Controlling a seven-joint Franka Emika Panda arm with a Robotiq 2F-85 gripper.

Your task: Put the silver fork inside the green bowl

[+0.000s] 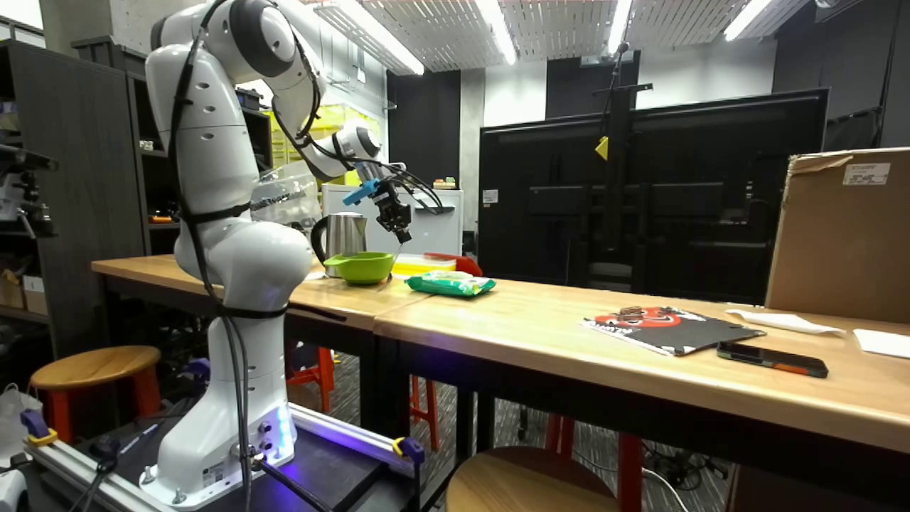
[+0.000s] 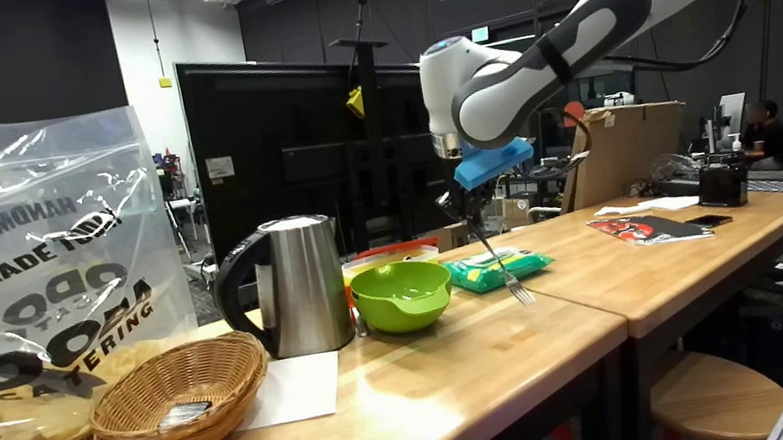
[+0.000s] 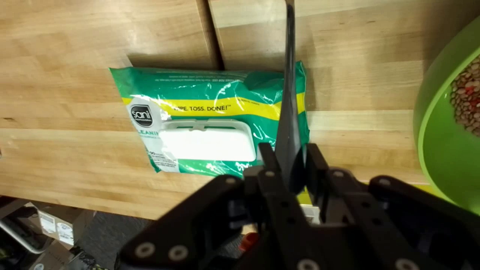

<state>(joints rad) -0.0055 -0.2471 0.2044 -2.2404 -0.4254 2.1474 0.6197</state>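
The silver fork [image 2: 513, 282] is held by its handle in my gripper [image 2: 474, 223], with its tines pointing down and outward, above the table near the wipes pack. In the wrist view the fork [image 3: 288, 108] runs up from between the fingers [image 3: 289, 150], and its tines are cut off at the top edge. The lime green bowl [image 2: 403, 300] stands upright on the table beside the fork; it shows also in an exterior view [image 1: 361, 269] and at the right edge of the wrist view [image 3: 427, 116]. It holds brown lentil-like pieces [image 3: 467, 93] with red bits.
A green wipes pack [image 3: 210, 112] lies under the fork. A steel kettle [image 2: 304, 287] stands by the bowl. A yellow container with a red lid [image 2: 389, 254] is behind it. Wicker baskets [image 2: 181, 399], a plastic bag [image 2: 47, 302], a phone [image 1: 771, 359] and a magazine [image 1: 675, 331] lie further off.
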